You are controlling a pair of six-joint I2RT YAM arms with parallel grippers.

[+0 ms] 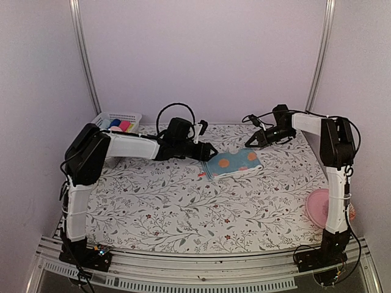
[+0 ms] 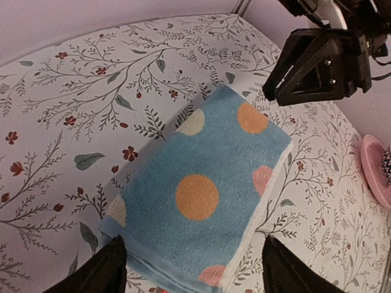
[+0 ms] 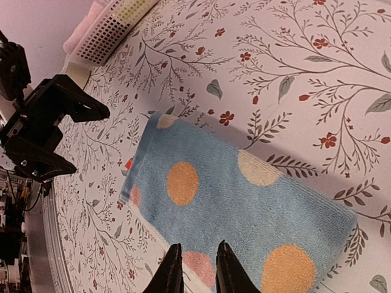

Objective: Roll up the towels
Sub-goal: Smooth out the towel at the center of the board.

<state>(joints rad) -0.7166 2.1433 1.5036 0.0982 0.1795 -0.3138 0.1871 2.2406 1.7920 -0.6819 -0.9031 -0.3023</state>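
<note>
A blue towel (image 1: 233, 163) with orange, pink and cream dots lies folded flat on the flowered tablecloth at the back centre. My left gripper (image 1: 211, 151) is at its left end and wide open. In the left wrist view the towel (image 2: 201, 195) lies between and beyond the open gripper (image 2: 194, 241), which holds nothing. My right gripper (image 1: 250, 141) hovers at the towel's far right end and also shows in the left wrist view (image 2: 272, 94). In the right wrist view its jaws (image 3: 199, 247) are almost shut, with a narrow gap, above the towel (image 3: 232, 195), and empty.
A white basket (image 1: 119, 122) with coloured rolled items stands at the back left and shows in the right wrist view (image 3: 116, 24). A pink plate (image 1: 321, 206) sits at the right edge behind the right arm. A small red tag (image 3: 129, 163) peeks out at the towel's edge.
</note>
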